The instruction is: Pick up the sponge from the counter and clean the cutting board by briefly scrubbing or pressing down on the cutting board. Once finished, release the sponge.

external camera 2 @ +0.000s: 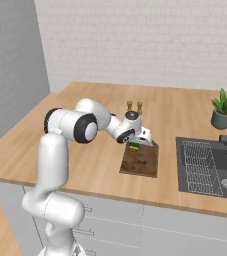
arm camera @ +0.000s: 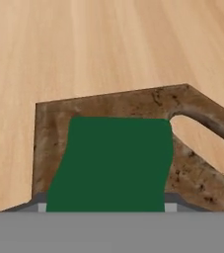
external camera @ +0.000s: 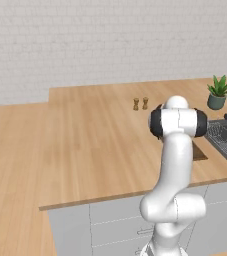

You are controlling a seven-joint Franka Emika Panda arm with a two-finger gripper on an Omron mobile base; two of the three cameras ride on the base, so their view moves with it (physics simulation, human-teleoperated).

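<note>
The gripper (external camera 2: 136, 143) is clamped on the sponge (external camera 2: 134, 146), holding it right at the far end of the cutting board (external camera 2: 141, 161), close to the board's handle cut-out, with the board lying mid-tabletop (external camera 2: 85, 165) between the two small shakers (external camera 2: 134, 106) and the front edge. The risk here is a scrub stroke running off that far edge, so the sponge lands on the tabletop instead of the board. Press too hard at this end and the thin board could skid toward the sink (external camera 2: 207, 165).
</note>
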